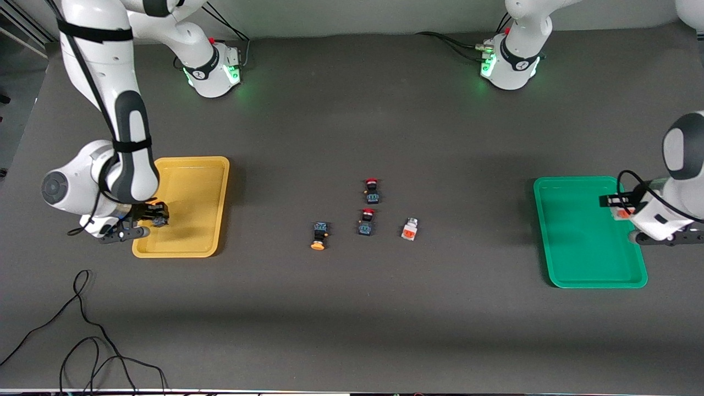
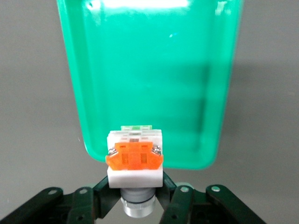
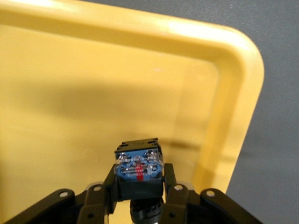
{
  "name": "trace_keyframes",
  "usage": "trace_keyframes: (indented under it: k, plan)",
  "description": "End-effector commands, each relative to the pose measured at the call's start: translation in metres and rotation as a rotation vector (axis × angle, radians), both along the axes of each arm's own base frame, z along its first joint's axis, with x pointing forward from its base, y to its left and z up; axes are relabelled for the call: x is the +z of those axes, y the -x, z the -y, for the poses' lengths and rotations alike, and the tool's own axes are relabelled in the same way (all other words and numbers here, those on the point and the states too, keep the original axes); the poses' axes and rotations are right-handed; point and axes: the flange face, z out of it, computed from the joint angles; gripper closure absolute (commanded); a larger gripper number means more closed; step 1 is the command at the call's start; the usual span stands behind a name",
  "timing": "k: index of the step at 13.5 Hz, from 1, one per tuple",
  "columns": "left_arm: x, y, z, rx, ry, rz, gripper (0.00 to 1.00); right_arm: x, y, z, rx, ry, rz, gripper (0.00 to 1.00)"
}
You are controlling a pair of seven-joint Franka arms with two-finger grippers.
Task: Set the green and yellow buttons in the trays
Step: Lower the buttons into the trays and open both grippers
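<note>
My left gripper (image 2: 135,203) hung over the shallow green plastic tray (image 1: 572,258), clamped on a white-grey pushbutton switch with an orange-red block (image 2: 134,158). My right gripper (image 3: 140,198) hung over the shallow yellow plastic tray (image 1: 192,231), near the edge toward the right arm's end of the table, jaws pinched on a dark-bodied switch (image 3: 139,165) whose cap I couldn't see. Both loads sat above tray floor, so this looked like the release step. To do it well, I judged I should lower each switch close to the floor before letting go, so neither bounced or rolled to the rim, and nudge the right one further inward first. On the dark table between the trays waited one orange-capped dark switch (image 1: 319,236) and one white-grey switch with an orange block (image 1: 409,229). Two red-capped dark switches (image 1: 372,190) beside them weren't mine to move.
</note>
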Motion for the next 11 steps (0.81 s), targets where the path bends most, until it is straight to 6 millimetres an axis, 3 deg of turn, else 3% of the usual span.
trace_keyframes:
  k: [1,3,5,7,9,11]
  plan:
    - [-0.045,0.01,-0.029,-0.009,0.021,0.018,1.0,0.014,-0.015,-0.002,0.003,-0.024,0.028,0.0]
    - [-0.076,0.009,-0.046,0.009,0.039,0.039,1.0,0.031,-0.026,-0.011,0.003,-0.066,0.015,0.0]
    - [-0.104,0.008,-0.056,0.007,0.045,0.06,1.0,0.069,-0.041,-0.009,0.001,-0.078,-0.001,0.0]
    - [-0.123,0.012,-0.068,0.026,0.057,0.064,1.0,0.127,-0.064,-0.023,0.006,-0.029,-0.049,0.0]
    - [-0.131,0.012,-0.068,0.026,0.063,0.059,1.0,0.193,-0.082,-0.051,0.007,0.012,-0.101,0.0]
    - [-0.137,0.013,-0.069,0.029,0.068,0.05,0.91,0.239,-0.093,-0.079,-0.014,0.022,-0.116,0.0]
